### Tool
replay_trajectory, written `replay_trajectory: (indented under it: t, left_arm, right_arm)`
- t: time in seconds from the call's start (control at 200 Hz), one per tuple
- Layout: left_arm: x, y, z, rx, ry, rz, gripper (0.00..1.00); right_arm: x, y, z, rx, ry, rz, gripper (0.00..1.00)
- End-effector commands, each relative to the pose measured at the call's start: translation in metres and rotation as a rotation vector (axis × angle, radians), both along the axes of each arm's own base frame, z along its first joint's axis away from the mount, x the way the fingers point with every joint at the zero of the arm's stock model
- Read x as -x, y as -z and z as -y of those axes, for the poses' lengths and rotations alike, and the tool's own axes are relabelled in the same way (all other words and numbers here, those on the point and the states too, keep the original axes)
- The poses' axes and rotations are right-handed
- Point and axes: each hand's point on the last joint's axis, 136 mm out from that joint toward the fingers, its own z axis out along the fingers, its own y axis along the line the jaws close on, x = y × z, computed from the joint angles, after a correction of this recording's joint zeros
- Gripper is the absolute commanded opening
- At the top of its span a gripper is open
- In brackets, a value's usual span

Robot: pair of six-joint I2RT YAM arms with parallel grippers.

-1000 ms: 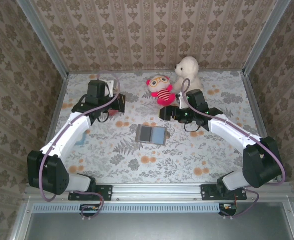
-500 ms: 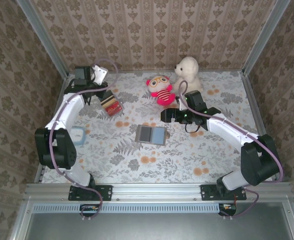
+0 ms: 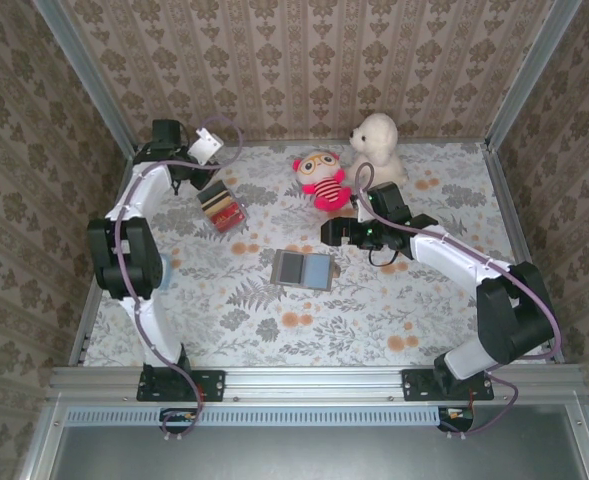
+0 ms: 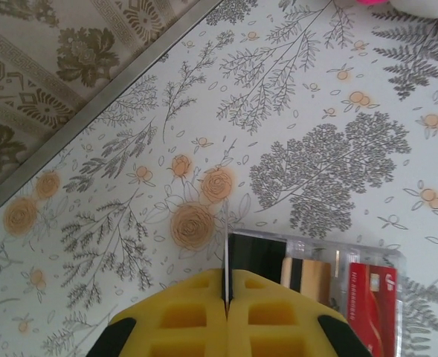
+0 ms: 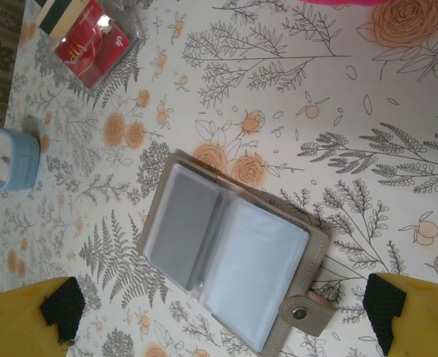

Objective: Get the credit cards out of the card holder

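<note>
- Left arm has swung away to the far-left corner. Its pincer (image 4: 226, 297) is shut on a thin card, just beside the cards (image 4: 315, 279) it dropped.
- Holder (image 5: 230, 279) lies open in the middle.
- Right pincer (image 3: 330, 231) gapes wide above it, holding nothing. Probably hunting one last card.

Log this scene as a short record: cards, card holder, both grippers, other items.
cards: red, gold-brown and dark, piled together at the far left, outside the holder
card holder: lying open and flat mid-table; whether a card is inside is unclear
left gripper: shut, right by the cards
right gripper: open, empty, aimed at the card holder, not touching it
toys: red plush doll and white plush bear at the far edge
blue box: small, left of the holder
</note>
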Motion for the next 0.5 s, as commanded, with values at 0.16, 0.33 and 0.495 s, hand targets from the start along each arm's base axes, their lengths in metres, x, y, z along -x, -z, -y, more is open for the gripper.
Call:
replay_trajectory:
  t: [0.16,0.33,0.495]
  left_arm:
    - [0.004,0.025,0.001,-0.047,0.107,-0.093,0.0]
    - [0.007,0.037,0.0,-0.06,0.117,-0.114,0.0]
    - [0.006,0.045,-0.003,-0.079,0.112,-0.126,0.0]
  right_arm:
    - [-0.007,-0.002,-0.005,-0.032,0.011,-0.02,1.0]
    - [-0.009,0.0,-0.008,-0.039,0.01,-0.042,1.0]
    - [-0.011,0.001,-0.01,-0.048,0.008,-0.057,1.0]
